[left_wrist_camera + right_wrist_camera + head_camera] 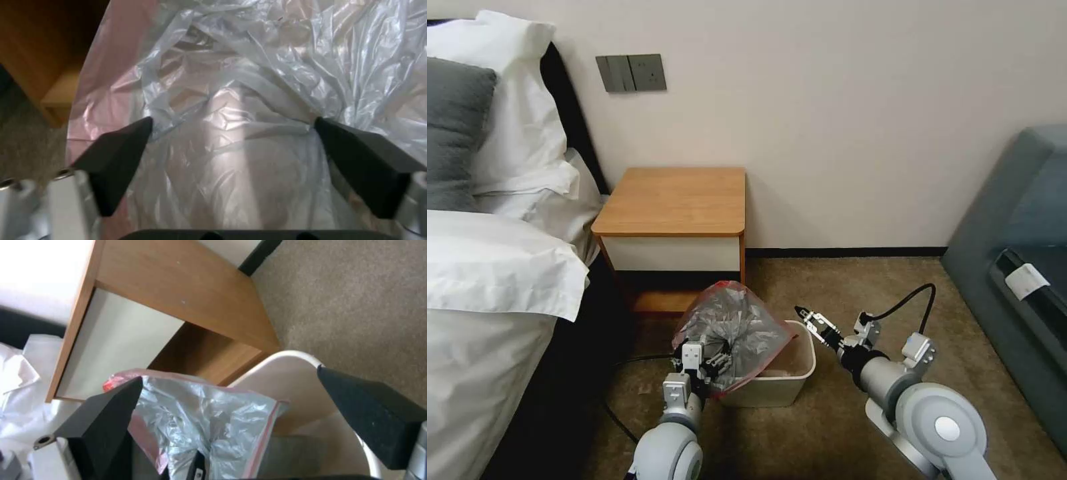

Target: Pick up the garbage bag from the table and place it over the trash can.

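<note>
Beige wall and brown carpet frame the scene, with the nightstand [670, 200] at centre frame, its wooden top bare. Below it, at lower centre, the garbage bag [734, 323] is off the table and stands crumpled over the left part of the trash can [797, 377], its pink edge raised above the rim. The left gripper [706, 363], lower centre, sits against the bag's near side; its fingers are spread wide with the plastic lying between them, unclamped. The right gripper [802, 311], just right of the bag above the bin's right edge, is also spread and holds nothing. Pickup looks done; stretching the bag's mouth around the rim appears unfinished.
</note>
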